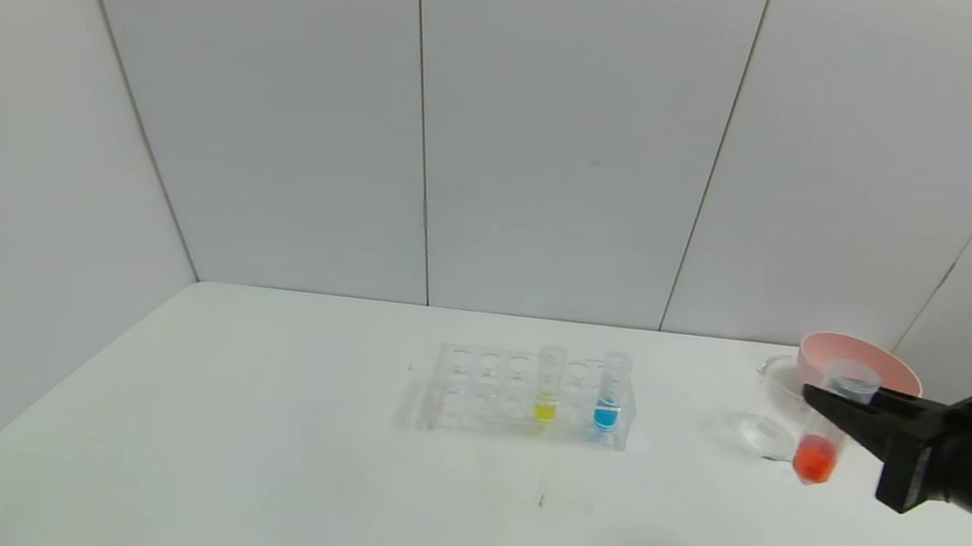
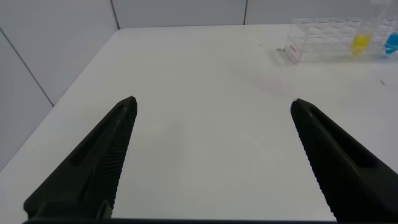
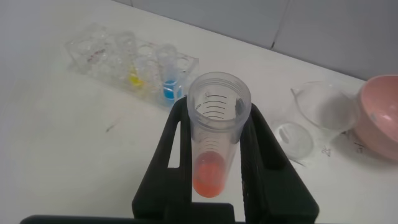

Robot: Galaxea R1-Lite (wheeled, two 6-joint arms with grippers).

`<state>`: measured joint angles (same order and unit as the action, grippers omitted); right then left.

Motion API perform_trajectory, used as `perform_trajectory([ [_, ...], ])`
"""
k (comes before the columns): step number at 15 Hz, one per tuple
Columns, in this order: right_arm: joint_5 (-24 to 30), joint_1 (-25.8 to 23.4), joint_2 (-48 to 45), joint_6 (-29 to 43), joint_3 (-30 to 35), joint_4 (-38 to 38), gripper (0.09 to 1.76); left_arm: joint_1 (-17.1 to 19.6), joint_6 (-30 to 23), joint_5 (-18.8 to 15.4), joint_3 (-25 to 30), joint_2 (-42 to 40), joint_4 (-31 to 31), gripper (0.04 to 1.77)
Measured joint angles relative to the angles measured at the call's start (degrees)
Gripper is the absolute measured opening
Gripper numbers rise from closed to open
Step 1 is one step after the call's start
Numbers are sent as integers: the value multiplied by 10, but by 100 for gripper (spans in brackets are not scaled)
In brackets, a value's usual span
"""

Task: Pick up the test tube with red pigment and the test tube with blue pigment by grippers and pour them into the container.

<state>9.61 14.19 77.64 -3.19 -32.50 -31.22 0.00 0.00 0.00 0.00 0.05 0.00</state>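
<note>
head view: right gripper (image 1: 826, 409), reaching in from the robot's right with fingers pointing toward its left, closed on the test tube with red pigment (image 1: 825, 433); tube's long axis near upright, mouth up, red liquid at the bottom, held clear of the table (image 1: 244, 429). the container (image 1: 772, 418) stands just beyond and slightly left of the held tube, in front of a pink bowl (image 1: 864, 366); the pour likely turns on carrying the mouth over that rim and tipping. test tube with blue pigment (image 1: 610, 392) upright in the tube rack (image 1: 471, 392), beside a yellow tube (image 1: 548, 385), well left of the right gripper. left wrist view: left gripper (image 2: 212, 107), fingers spread wide and holding nothing, hovering over bare table; rack far off at one edge; this arm not seen from the head. right wrist view: fingers (image 3: 261, 155) clamp the red tube at mid-length; container nearby to one side, rack farther off.
</note>
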Motion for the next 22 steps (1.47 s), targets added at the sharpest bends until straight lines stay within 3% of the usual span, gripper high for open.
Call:
perform_trajectory([
  [6,206,-262,-20,-74,-24,28,51,0,0,0,0,0,0,176],
  [9,254,-343,44,-150,-63,28,51,0,0,0,0,0,0,176],
  [13,260,-362,135,-235,-131,31,51,0,0,0,0,0,0,176],
  [19,209,-314,239,-287,-234,45,51,0,0,0,0,0,0,176],
  [22,186,-300,271,-325,-305,167,51,0,0,0,0,0,0,176],
])
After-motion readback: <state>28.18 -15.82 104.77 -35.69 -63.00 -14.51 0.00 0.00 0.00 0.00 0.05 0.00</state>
